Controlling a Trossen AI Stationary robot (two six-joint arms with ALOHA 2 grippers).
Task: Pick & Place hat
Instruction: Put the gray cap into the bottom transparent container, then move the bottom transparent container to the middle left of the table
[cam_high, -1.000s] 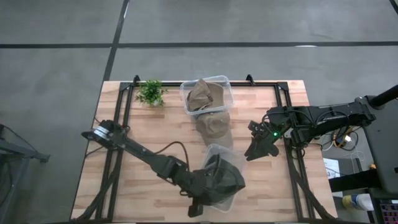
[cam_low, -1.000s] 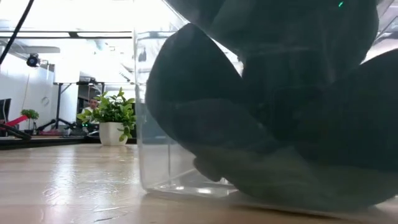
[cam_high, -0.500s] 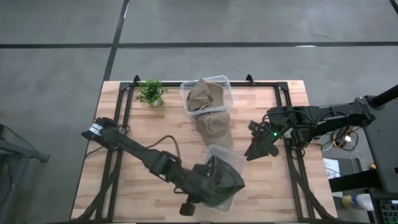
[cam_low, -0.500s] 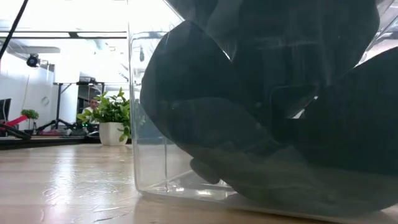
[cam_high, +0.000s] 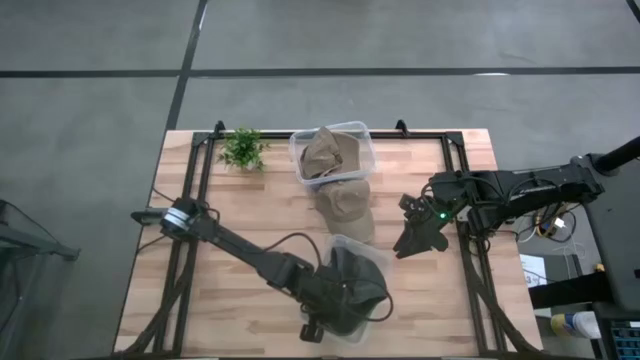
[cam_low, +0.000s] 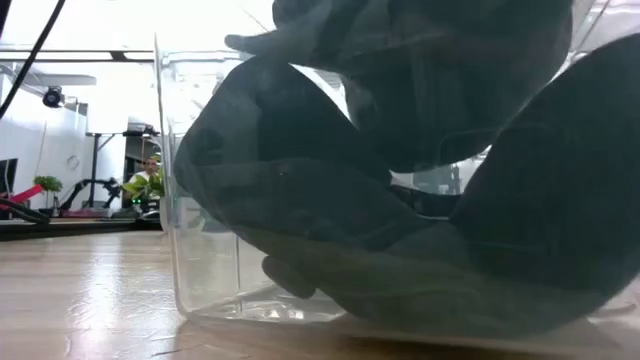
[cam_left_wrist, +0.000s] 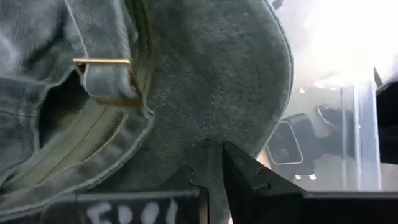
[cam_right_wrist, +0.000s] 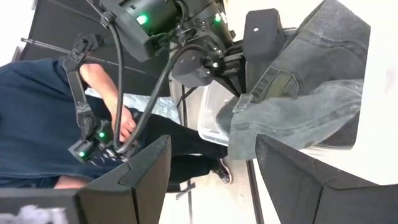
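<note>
1. High view: the dark grey denim hat (cam_high: 355, 290) sits over the clear plastic box (cam_high: 357, 250) at the near middle of the wooden bench (cam_high: 250, 220). The left hand (cam_high: 330, 312) is right at the hat's near-left edge, in contact with it, its arm stretching across from the bench's left side. The right hand (cam_high: 408, 240) waits just beyond the box's right side, clear of the hat. So the left arm is the one on the hat. A second clear box holding a tan hat (cam_high: 330, 152) stands at the far edge, with another tan hat (cam_high: 345, 205) on the bench between the two boxes.

2. Low view: the hat (cam_low: 400, 170) fills the clear box (cam_low: 200, 200); its folds rise above the rim, while its lower part rests near the floor of the box.

3. Left wrist view: the left hand (cam_left_wrist: 211, 163) is clenched on the hat's (cam_left_wrist: 205, 81) brim, fingertips pinched together with the cloth directly ahead of them. The strap with its brass buckle (cam_left_wrist: 102, 62) lies to one side.

4. Right wrist view: the right hand (cam_right_wrist: 211, 162) is released, fingers wide and holding nothing; the hat (cam_right_wrist: 305, 93) hangs well ahead of it, beside the left arm.
</note>
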